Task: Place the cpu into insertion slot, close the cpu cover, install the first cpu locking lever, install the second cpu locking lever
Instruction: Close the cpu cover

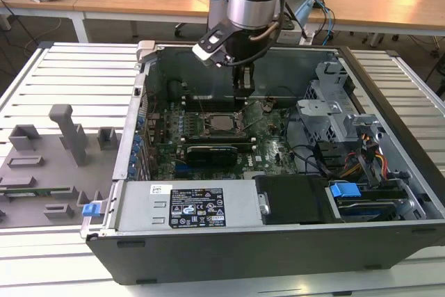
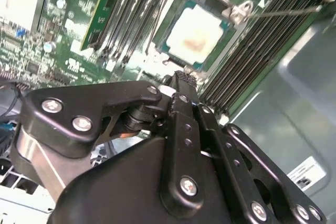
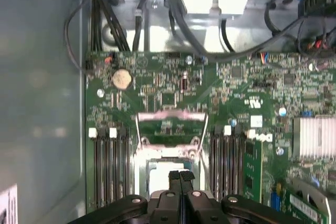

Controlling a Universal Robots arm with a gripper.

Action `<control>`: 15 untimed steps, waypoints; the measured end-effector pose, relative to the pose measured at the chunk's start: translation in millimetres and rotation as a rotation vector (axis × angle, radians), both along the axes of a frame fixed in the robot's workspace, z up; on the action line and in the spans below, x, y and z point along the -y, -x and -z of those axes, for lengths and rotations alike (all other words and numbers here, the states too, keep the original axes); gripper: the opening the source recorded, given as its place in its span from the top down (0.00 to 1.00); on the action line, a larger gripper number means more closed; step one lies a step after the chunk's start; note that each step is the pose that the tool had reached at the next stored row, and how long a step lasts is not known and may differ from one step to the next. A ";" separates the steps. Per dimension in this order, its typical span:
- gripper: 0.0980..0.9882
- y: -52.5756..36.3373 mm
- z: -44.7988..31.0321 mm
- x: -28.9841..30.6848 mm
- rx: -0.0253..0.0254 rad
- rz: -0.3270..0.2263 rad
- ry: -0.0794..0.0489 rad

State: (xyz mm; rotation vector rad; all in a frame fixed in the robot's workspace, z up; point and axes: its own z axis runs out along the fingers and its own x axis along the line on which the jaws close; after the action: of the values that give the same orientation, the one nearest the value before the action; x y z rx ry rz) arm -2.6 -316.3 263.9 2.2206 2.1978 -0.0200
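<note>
The cpu (image 2: 197, 30) lies flat in the insertion slot (image 2: 231, 30), silvery top face up, and is seen on the motherboard in the exterior view (image 1: 222, 124). My gripper (image 1: 242, 88) hangs just above it, toward the case's back wall. Its fingers (image 3: 181, 176) are pressed together with nothing between them, and they hide part of the cpu (image 3: 159, 174). The cpu cover (image 3: 170, 115) looks raised at one edge of the slot, with green board showing through its window. A thin locking lever (image 2: 289, 10) sticks out beside the slot.
Memory slots (image 3: 110, 166) flank the socket on both sides. A long black card (image 1: 212, 151) sits in front of it. The drive cage (image 1: 334, 113) and cables (image 1: 361, 158) fill the case at the exterior view's right. A grey fixture tray (image 1: 49, 165) lies outside the case at the left.
</note>
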 end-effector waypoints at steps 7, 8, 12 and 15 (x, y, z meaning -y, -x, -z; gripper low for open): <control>0.99 -47.7 0.1 0.8 -0.0266 0.000 0.000; 0.99 -51.0 0.1 0.8 -0.0280 0.000 0.000; 0.99 -69.4 2.2 0.8 -0.0338 0.000 0.000; 0.99 -72.5 8.6 0.8 -0.0342 0.000 0.000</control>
State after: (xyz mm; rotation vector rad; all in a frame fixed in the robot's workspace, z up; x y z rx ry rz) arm 69.9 -317.1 255.3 2.2371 2.2149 -0.0582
